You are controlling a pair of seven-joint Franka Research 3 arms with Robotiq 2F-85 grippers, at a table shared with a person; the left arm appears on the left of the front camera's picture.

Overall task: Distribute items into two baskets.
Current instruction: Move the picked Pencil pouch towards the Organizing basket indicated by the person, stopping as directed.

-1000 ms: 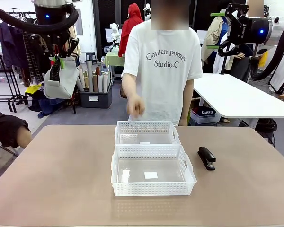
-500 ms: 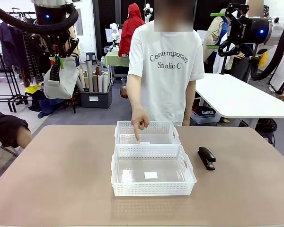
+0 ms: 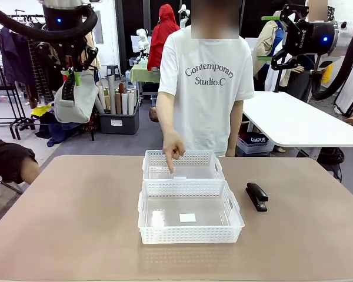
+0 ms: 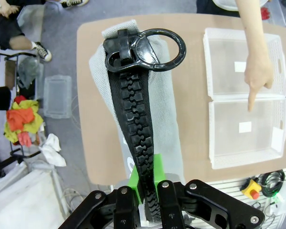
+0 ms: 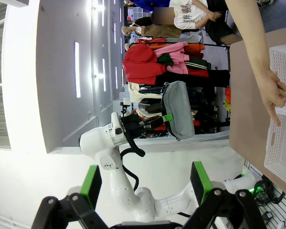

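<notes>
Hand (image 3: 174, 145) lowered to far basket (image 3: 201, 157), pouch (image 4: 164, 95) pinched

Woven grey cloth pouch (image 4: 168, 119); glossy white plastic lattice baskets (image 3: 188, 237); matt tabletop (image 3: 76, 223).

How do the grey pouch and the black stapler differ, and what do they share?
Place: the pouch hangs in the air, its zipper strip clamped in the left gripper; the stapler lies on the table, untouched.
Look: the pouch is grey fabric; the stapler is black.
Size: the pouch looks larger than the stapler.
Shared: neither is in the near basket or the far basket.
</notes>
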